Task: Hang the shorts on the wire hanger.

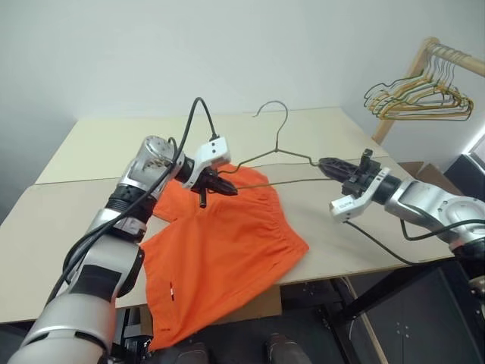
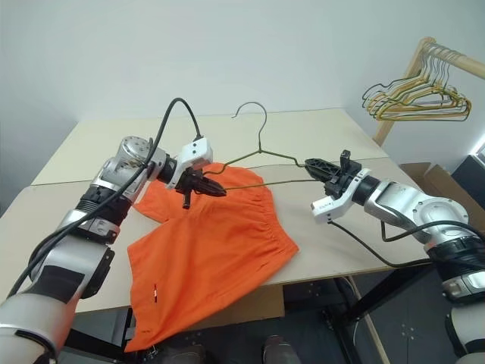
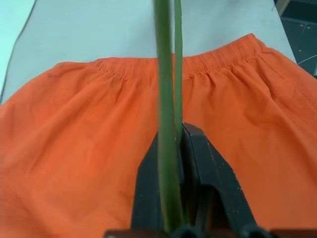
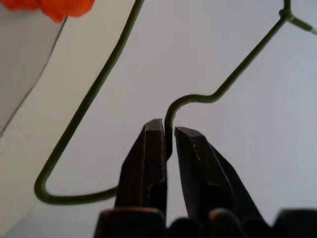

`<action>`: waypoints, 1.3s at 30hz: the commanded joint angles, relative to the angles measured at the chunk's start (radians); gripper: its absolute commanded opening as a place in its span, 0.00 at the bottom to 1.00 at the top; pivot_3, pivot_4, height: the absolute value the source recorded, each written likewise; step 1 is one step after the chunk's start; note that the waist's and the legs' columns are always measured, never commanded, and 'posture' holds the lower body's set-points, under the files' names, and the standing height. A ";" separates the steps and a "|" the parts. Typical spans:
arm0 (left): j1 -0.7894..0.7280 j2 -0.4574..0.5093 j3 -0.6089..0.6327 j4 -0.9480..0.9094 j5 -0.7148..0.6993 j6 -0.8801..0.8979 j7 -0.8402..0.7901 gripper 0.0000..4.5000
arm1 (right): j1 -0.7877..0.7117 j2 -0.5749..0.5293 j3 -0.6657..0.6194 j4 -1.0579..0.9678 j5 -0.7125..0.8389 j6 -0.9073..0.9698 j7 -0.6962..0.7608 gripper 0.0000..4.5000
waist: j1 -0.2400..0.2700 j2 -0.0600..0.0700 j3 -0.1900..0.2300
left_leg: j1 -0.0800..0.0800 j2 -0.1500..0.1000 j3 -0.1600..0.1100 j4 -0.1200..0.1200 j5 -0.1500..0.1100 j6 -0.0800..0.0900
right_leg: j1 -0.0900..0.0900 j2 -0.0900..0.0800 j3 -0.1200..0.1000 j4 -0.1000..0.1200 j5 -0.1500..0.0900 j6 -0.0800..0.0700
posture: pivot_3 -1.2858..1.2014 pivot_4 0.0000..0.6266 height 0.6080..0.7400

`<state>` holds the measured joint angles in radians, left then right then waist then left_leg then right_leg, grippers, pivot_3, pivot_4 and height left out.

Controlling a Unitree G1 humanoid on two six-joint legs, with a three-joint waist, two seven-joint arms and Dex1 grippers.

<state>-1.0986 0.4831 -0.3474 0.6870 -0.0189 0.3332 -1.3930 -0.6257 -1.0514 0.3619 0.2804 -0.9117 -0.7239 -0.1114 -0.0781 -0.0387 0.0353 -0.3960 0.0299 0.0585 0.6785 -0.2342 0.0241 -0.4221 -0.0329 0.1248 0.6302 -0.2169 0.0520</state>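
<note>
Draping over the near edge of the pale bench (image 1: 341,243), the bright orange soft fabric shorts (image 1: 220,258) lie with one leg hanging off toward six o'clock and the gathered waistband toward one o'clock. Just above the waistband the left end effector (image 1: 225,186) is clamped shut on one end of the thin dark olive-grey wire hanger (image 1: 282,155); in the left wrist view two strands of wire run between its closed fingers (image 3: 208,173). At three o'clock from it, the right end effector (image 1: 327,164) has the opposite end of the hanger between its fingers (image 4: 148,148), and in the right wrist view a narrow gap stands beside the wire, so I cannot tell whether that grip is firm.

The main risk, as I judge it, is that loose right side: should it slacken further, the hanger could pivot on the left grip and drop onto the cloth. The overhanging leg could also drag the shorts off the bench. Farther off at two o'clock, bunched yellow and green hangers (image 1: 420,98) on a wooden rack (image 1: 409,76) stand well apart.
</note>
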 commanded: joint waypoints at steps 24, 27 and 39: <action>0.073 0.093 0.061 -0.093 0.034 -0.380 0.001 0.00 | -0.268 0.069 0.095 -0.320 1.099 1.348 1.272 0.99 | 0.040 0.000 0.001 | -0.004 0.001 0.000 0.003 -0.001 0.001 | -0.006 -0.001 -0.003 0.007 0.001 -0.003 | 0.55 0.00 1.00; 0.084 0.096 0.064 -0.113 0.034 -0.368 -0.001 0.00 | -0.305 0.108 0.113 -0.289 1.069 1.401 1.307 0.99 | 0.057 0.000 0.001 | -0.011 0.001 0.000 0.004 -0.001 0.001 | -0.016 -0.001 -0.002 0.014 0.000 -0.004 | 0.55 0.00 1.00; 0.097 0.106 0.063 -0.128 0.036 -0.370 -0.009 0.00 | -0.295 0.148 0.093 -0.301 1.003 1.437 1.350 0.12 | 0.090 0.000 0.001 | -0.012 0.002 0.001 0.007 -0.001 0.001 | -0.017 0.001 -0.003 0.016 -0.001 -0.005 | 0.55 0.00 1.00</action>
<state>-0.9800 0.5819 -0.3146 0.5856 0.0368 -0.0390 -1.3971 -0.9158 -0.9011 0.4938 0.0062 0.1006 0.7044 1.2364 0.0114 -0.0389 0.0359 -0.4079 0.0320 0.0590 0.6856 -0.2348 0.0249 -0.4391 -0.0313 0.1221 0.6465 -0.2180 0.0470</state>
